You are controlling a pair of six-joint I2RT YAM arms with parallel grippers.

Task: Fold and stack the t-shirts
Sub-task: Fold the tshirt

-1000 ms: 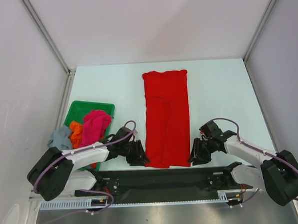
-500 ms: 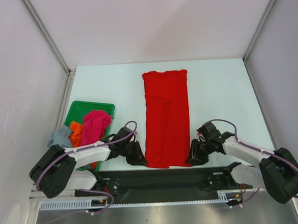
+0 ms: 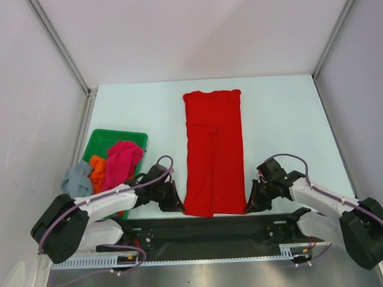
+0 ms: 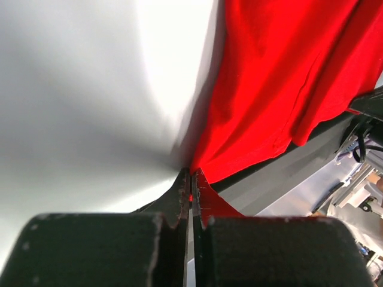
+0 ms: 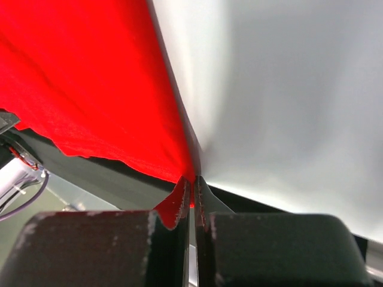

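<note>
Pinching its two near corners at the bottom of the frame, your left fingers [image 4: 171, 206] and right fingers [image 5: 207, 201] are both clamped on the red t-shirt [image 3: 214, 149], which is folded long up the middle of the tabletop [image 3: 280, 113]. The other t-shirts [image 3: 121, 159], pink, orange and grey-blue, heap in and beside the green tray [image 3: 107, 135] at left.
</note>
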